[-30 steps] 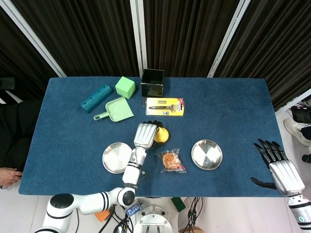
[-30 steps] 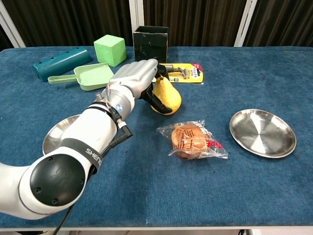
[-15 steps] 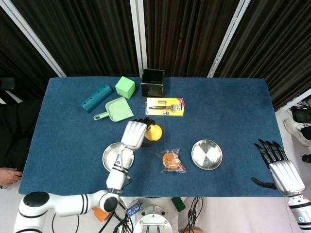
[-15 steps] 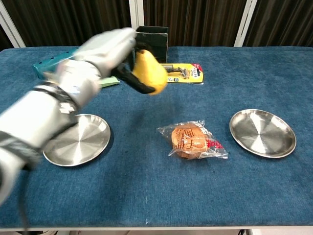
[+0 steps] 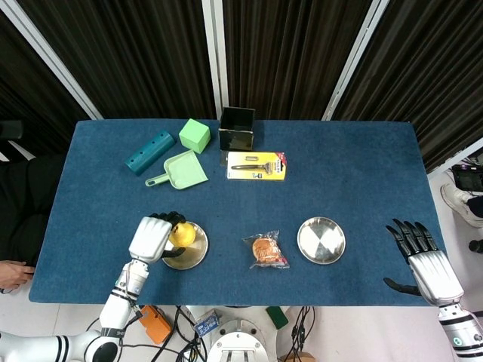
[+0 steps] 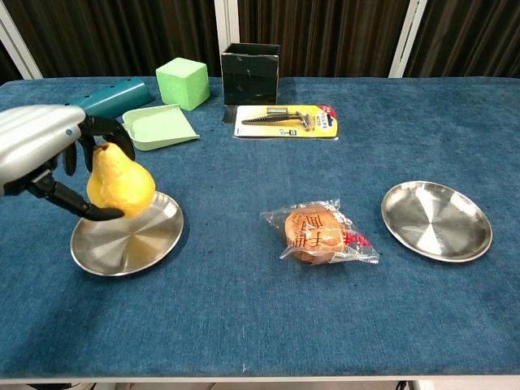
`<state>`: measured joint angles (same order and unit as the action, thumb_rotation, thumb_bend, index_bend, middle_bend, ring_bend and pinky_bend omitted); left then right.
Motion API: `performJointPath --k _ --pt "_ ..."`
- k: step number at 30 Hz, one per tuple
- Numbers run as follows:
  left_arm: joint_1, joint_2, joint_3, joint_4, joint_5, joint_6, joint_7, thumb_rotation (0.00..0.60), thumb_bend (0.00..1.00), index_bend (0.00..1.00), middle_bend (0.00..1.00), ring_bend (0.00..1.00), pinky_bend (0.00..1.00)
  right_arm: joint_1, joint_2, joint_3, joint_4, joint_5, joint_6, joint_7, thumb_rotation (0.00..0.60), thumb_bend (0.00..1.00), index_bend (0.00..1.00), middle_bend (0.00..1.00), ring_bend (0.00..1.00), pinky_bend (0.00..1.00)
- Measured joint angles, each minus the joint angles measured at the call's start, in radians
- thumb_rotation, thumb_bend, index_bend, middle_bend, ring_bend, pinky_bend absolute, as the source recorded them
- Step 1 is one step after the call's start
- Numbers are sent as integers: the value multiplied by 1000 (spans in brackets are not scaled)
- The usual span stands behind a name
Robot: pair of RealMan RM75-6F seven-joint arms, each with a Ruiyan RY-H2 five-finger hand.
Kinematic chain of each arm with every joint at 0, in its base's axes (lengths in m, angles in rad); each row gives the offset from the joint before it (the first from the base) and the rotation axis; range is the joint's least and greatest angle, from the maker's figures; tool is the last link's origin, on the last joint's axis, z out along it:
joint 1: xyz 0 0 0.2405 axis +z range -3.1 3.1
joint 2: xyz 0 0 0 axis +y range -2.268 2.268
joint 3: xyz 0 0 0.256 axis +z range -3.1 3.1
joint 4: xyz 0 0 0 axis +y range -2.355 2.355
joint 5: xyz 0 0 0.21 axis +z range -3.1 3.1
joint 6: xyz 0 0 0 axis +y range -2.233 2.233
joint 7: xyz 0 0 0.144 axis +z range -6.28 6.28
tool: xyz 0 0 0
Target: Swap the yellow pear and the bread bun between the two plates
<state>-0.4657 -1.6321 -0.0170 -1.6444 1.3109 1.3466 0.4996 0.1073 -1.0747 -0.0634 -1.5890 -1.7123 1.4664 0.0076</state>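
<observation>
The left hand (image 6: 36, 154) holds the pear (image 6: 119, 183) w/ its fingers wrapped round it, just above the left plate (image 6: 138, 244). In the chest view the pear is upright, thin end up, over the plate's left part. The bun (image 6: 318, 231) is in a clear bag on the blue table (image 6: 244, 325), between the 2 plates. The right plate (image 6: 436, 220) has nothing on it. The right hand (image 5: 424, 260) is far off by the table's right edge, fingers spread wide, holding nothing.
</observation>
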Motion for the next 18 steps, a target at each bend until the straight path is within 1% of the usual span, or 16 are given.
performJointPath --k 2,4,5,6,8,12,15,18 --pt "3 -15 6 15 19 -6 -11 600 110 511 520 475 535 1 0 0 -1 2 -3 0 517 264 0 0 0 0" --pt "4 -23 10 26 27 -16 -11 600 81 445 466 428 484 1 1 1 -1 2 -3 1 517 264 0 0 0 0" --pt "4 -25 12 30 26 -25 -7 600 66 402 417 381 436 1 1 1 -1 1 -2 1 518 264 0 0 0 0" --pt "4 -25 13 32 24 -33 -3 600 53 377 377 345 411 0 1 1 0 0 0 2 517 264 0 0 0 0" --pt "4 -25 17 34 21 -51 1 600 32 343 321 294 401 -1 1 1 2 -2 3 2 517 264 0 0 0 0" --pt "7 -14 26 28 26 -65 17 600 0 202 205 164 352 2 -3 0 4 -3 -3 -1 518 264 0 0 0 0" --pt "12 2 33 7 37 -65 17 600 0 168 182 140 342 10 -10 -1 5 -10 -15 -14 518 264 0 0 0 0" --pt "25 31 48 -27 70 -49 12 600 0 165 175 134 342 28 -20 -2 -1 -27 -41 -33 517 264 0 0 0 0"
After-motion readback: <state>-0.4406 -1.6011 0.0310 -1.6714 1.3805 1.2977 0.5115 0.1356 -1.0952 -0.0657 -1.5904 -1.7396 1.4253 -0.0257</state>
